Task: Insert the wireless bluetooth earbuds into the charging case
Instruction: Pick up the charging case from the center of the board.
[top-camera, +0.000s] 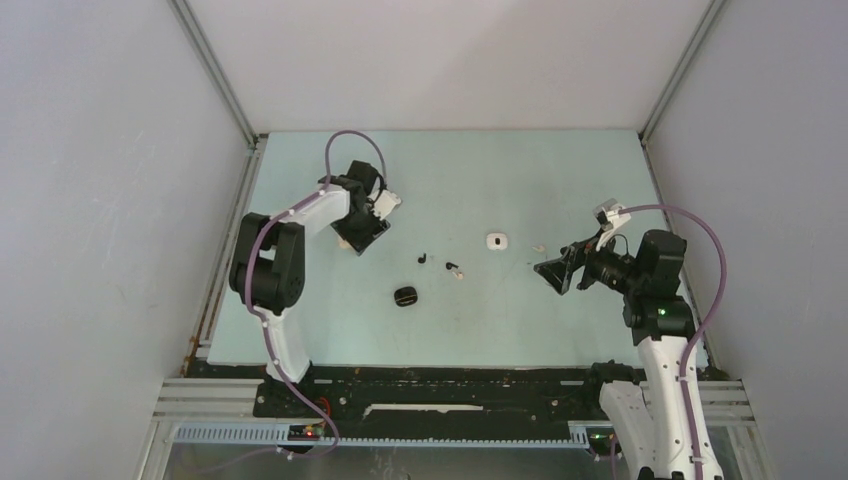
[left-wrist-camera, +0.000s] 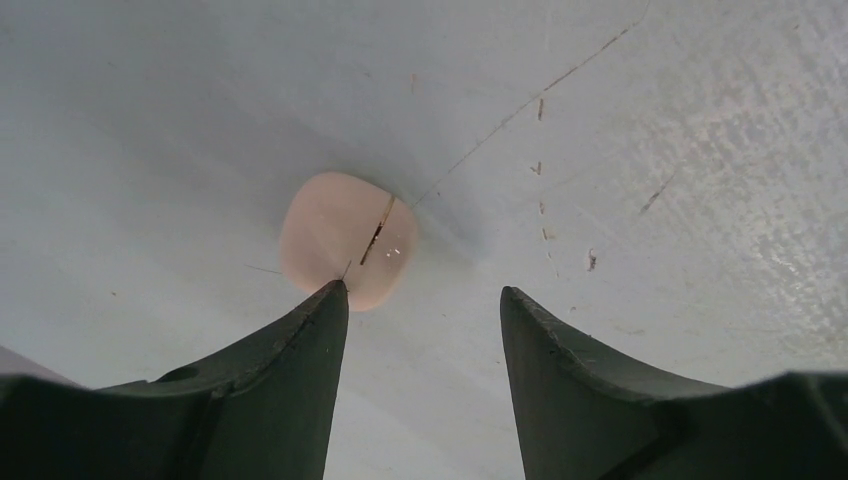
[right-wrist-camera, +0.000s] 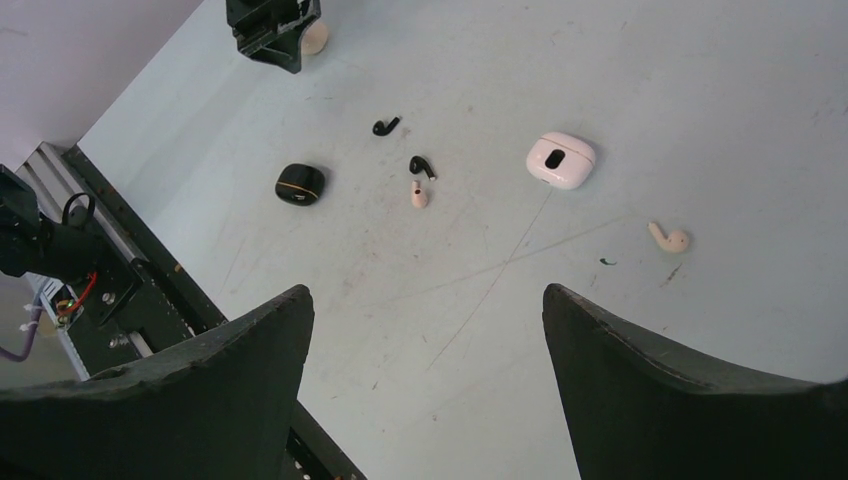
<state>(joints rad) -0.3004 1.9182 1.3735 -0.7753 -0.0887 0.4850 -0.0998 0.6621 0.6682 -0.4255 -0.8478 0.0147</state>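
Earbuds (right-wrist-camera: 422, 166): two black, two beige, loose on worktop (right-wrist-camera: 700, 100). Three cases (right-wrist-camera: 561, 160): black, white, beige. Left fingers (left-wrist-camera: 290, 390) and right fingers (right-wrist-camera: 650, 390) spread, empty.

Black earbuds (right-wrist-camera: 421, 166) and beige earbuds (right-wrist-camera: 669, 238) lie loose among charging cases (right-wrist-camera: 561, 160).

You get bright, even light across the surface (top-camera: 480, 330), with soft shadows. Your left wrist view looks slightly soft, perhaps from closeness; the jaws show dark, underexposed.
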